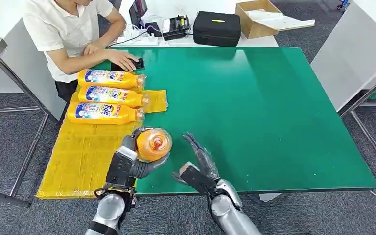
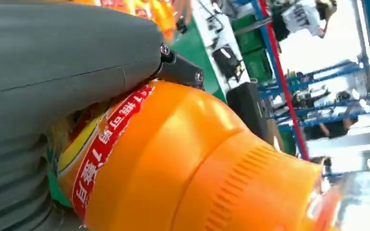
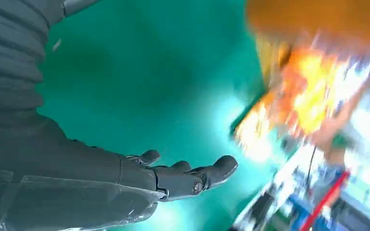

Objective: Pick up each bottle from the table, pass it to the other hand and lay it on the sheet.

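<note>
Our left hand (image 1: 136, 164) grips bottle (image 1: 152, 143), cap toward us; sheet (image 1: 81, 156) at nine o'clock. Our right hand (image 1: 199, 166) open, empty, at three o'clock.

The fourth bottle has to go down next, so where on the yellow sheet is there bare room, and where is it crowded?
The yellow sheet is bare on its near half, between the nearest laid bottle and the table's front edge, beside the left hand holding the orange bottle. The far end is crowded: three bottles lie side by side, with a person's hand just beyond.
</note>
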### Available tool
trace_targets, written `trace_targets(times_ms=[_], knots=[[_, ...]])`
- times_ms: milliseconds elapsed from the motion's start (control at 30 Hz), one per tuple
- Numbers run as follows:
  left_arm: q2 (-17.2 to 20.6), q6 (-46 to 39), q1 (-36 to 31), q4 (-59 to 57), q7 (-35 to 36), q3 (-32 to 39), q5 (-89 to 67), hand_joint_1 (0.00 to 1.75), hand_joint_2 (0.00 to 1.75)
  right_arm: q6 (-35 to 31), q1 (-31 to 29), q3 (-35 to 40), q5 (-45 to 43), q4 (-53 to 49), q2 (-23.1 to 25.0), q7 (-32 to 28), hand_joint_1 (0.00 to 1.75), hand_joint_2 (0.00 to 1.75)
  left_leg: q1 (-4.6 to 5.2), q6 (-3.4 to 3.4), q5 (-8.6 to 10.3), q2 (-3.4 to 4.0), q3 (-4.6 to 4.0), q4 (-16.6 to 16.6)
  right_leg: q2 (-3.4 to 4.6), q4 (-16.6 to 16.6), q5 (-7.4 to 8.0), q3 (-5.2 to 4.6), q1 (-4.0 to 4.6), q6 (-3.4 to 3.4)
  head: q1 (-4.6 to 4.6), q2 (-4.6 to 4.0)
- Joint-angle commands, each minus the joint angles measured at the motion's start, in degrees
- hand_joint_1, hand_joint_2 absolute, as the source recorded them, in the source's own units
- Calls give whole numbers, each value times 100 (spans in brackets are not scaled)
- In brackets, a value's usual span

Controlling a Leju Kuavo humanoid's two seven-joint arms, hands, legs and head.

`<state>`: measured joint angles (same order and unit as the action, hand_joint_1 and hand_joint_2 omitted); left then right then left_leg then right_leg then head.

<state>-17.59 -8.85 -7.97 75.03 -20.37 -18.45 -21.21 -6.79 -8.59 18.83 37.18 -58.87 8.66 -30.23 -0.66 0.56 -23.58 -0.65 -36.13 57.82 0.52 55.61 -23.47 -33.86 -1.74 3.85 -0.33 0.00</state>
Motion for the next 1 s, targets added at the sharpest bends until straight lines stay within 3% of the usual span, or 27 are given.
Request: trace_targets(times_ms=[33,167,333,500,667,833,867,900,933,967,1000], knots=[[75,-747,-153,387,458,555,-2563,175,175,-300,200,-1986,712,-1291,139,-256,0,175,3,1,-2,2,0,3,-5,4,-3,-1,0,-11,0,0],[227,-1030,-587,-409,1281,785,-4548,175,175,-80,107,-1864,745,-1385,174,-391,0,175,1,-1,-4,3,16,1,-6,4,-6,15,3,-22,0,0],[206,-980,-938,-1090,1345,1084,-4771,175,175,-86,6,-1749,646,-1033,179,-520,0,175,-1,-1,0,3,28,-6,-8,-5,-2,26,7,-21,2,0],[398,-582,-1439,-2179,1946,1458,-5733,175,175,-17,-186,-1782,312,-740,104,-738,0,175,-3,-2,-2,8,36,-7,-3,-6,-5,35,6,-21,2,0],[388,-532,-2057,-3587,1853,1913,-5725,175,175,103,-485,-1681,238,-361,110,-841,0,175,-2,-5,3,11,39,-9,1,-6,1,37,7,-25,2,0],[449,-474,-2276,-4076,1891,1986,-5829,175,175,152,-604,-1579,200,-177,90,-902,0,175,-3,-2,0,11,32,-4,1,-2,-3,31,7,-21,2,0],[464,-447,-2303,-4132,1892,1983,-5854,175,175,162,-618,-1564,200,-142,76,-902,2,175,-3,-2,3,9,19,-4,2,-1,1,19,5,-13,2,0],[494,-401,-2359,-4246,1964,1967,-5943,175,175,200,-645,-1542,165,-74,63,-938,14,175,-2,-2,3,9,20,-4,3,1,0,20,4,-13,2,0],[488,-472,-2396,-4320,1968,2024,-5969,175,175,205,-666,-1513,151,-27,57,-963,0,175,-4,-1,-4,14,36,-4,4,-1,-5,36,8,-22,2,0],[493,-595,-2409,-4345,2000,2030,-6037,127,175,198,-660,-1485,145,-16,56,-970,0,175,-4,-2,1,13,28,-5,7,-2,0,29,7,-17,2,0],[492,-575,-2421,-4367,2008,2035,-6048,127,175,196,-648,-1470,151,-21,53,-975,0,175,-5,-2,-3,17,40,-6,8,-3,-2,40,9,-24,2,0]])
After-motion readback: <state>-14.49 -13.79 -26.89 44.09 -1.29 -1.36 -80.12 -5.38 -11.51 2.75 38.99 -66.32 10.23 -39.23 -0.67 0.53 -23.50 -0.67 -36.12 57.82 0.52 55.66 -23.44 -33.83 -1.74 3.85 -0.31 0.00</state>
